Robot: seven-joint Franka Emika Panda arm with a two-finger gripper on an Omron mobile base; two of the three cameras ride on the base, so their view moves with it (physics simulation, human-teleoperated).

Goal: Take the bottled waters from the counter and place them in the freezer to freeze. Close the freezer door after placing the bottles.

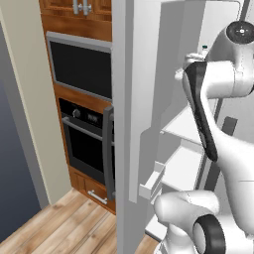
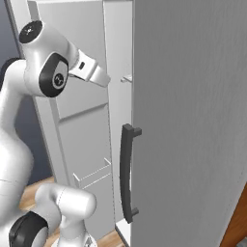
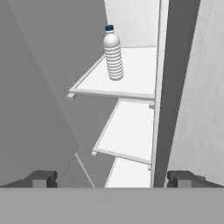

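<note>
One bottled water (image 3: pixel 113 53) stands upright on the top shelf (image 3: pixel 131 81) of the open freezer (image 1: pixel 183 149), near the shelf's left edge (blue cap up). Two more white shelves below look bare, as far as the hand view reaches. The claw (image 3: pixel 112 179) hangs spread wide, gripping nothing.

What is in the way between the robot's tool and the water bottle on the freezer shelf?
Nothing visible. The open tool points into the freezer, and the water bottle stands upright on the top white shelf with open air in between.
</note>
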